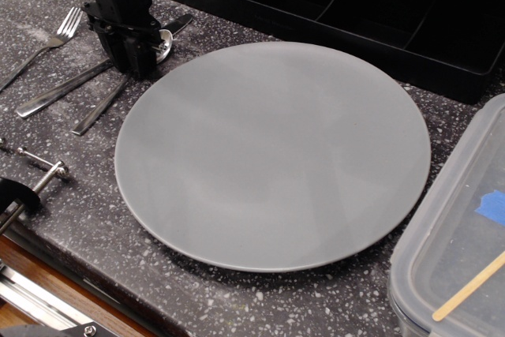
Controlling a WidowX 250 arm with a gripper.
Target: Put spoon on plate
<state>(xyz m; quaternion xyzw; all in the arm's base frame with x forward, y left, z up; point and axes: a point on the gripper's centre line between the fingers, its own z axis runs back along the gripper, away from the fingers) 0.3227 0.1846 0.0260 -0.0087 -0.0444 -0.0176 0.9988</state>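
The tool (134, 59) is sitting low over the spoon (110, 96) near the far left corner of the tabletop (71, 203), its black body covering the neck so that I cannot tell whether its jaws are parted or clamped. The plate (272, 155) is lying just right of it, filling the middle, while the spoon's handle is running out from under the tool toward the left edge, bowl end pointing past the plate toward the black tray.

1. The spoon (101, 103), knife (59, 89) and fork (49, 42) look like shiny polished metal.
2. The plate (272, 155) is smooth, matt grey.
3. The surface (87, 195) is dark speckled stone-like material.
4. The container (442, 234) looks like clear plastic.
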